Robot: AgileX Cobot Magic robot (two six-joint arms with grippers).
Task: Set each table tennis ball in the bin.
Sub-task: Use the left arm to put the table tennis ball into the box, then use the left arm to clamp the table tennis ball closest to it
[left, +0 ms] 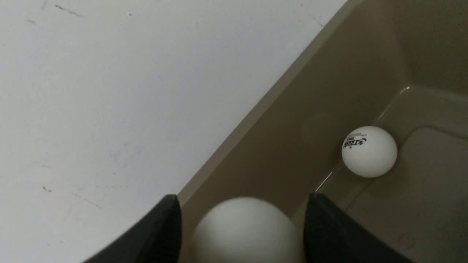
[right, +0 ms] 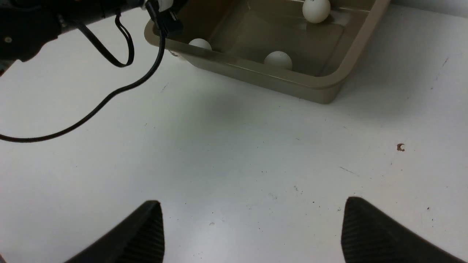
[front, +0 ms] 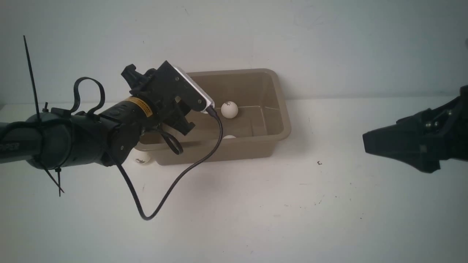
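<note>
The taupe bin [front: 282,106] stands at the back of the white table. My left gripper [front: 182,122] hangs over the bin's left end. Its jaws [left: 243,197] are open, with a blurred white table tennis ball [left: 245,232] loose between them and a gap on each side. One logo ball [front: 229,109] rests on the bin floor [left: 420,204] by the back wall. Another ball [front: 229,137] peeks over the front wall. A further ball [front: 142,157] lies on the table outside the bin's front left corner. My right gripper [front: 369,142] hovers open and empty at the right.
The left arm's black cable [front: 164,197] loops down onto the table in front of the bin. A small dark speck [front: 319,163] lies on the table right of the bin. The white wall rises just behind the bin.
</note>
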